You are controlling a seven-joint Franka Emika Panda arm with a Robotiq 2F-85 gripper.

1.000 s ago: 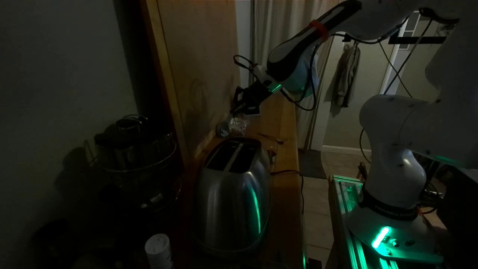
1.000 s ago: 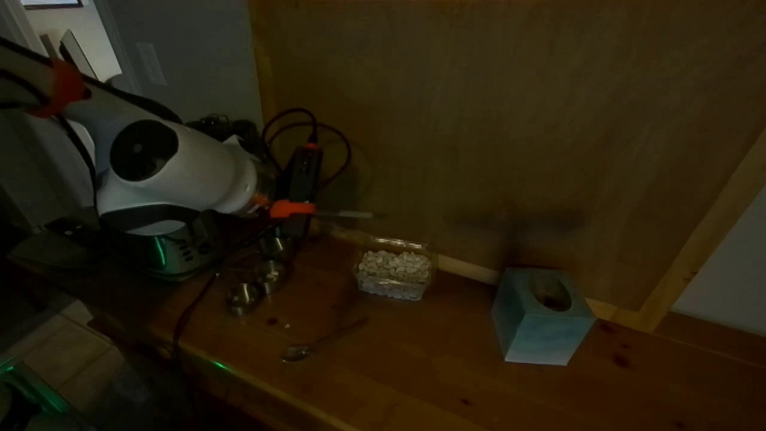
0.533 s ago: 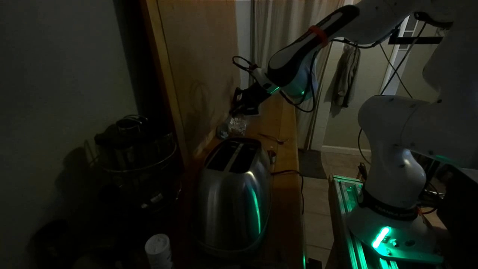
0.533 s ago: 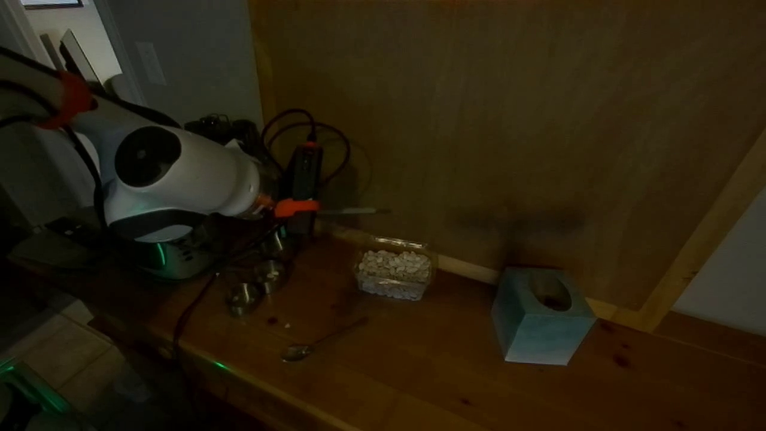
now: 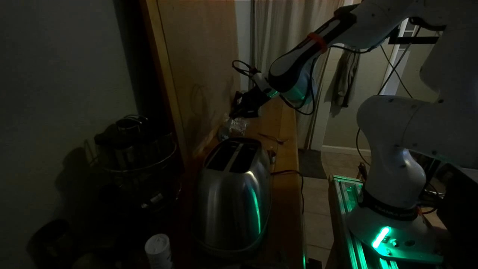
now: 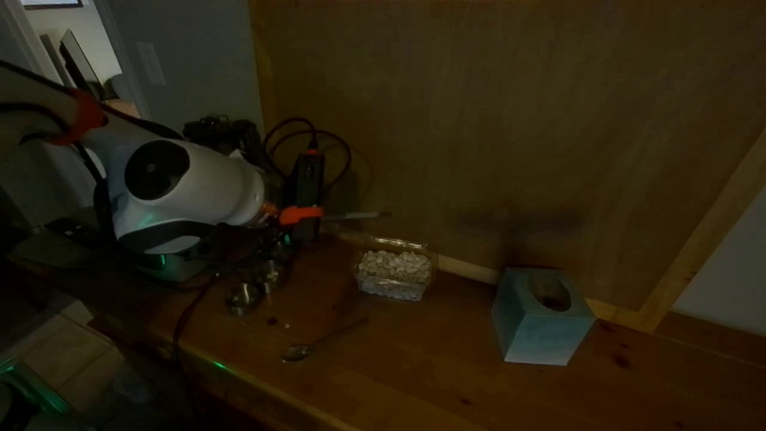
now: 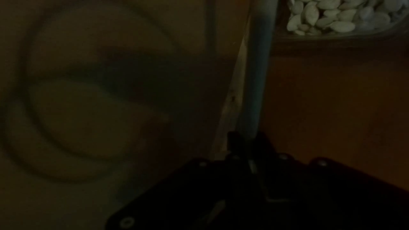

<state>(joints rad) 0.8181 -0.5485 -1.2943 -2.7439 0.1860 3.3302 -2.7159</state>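
Observation:
My gripper (image 7: 248, 140) is shut on a grey rod (image 7: 258, 73), which runs away from the fingertips and off the top of the dark wrist view. In an exterior view the rod (image 6: 356, 215) sticks out sideways from behind an orange piece at the gripper. A rounded greyish shape (image 5: 224, 131) shows just below the gripper (image 5: 233, 115); I cannot tell whether it is part of the rod. A clear tub (image 6: 392, 291) of pale seeds (image 6: 395, 263) stands on the counter, lower than the rod and beyond its far end. Nothing of the tub touches the gripper.
A metal spoon (image 6: 297, 353) and small metal cups (image 6: 242, 299) lie nearer the counter's front edge. A light-blue tissue box (image 6: 541, 341) stands farther along. A steel toaster (image 5: 233, 198) fills the near end, and a wooden panel (image 6: 508, 120) rises behind the counter.
The arm has come down a little and shifted slightly along the counter toward the tub, carrying the rod with it. Tub, spoon and tissue box have stayed put.

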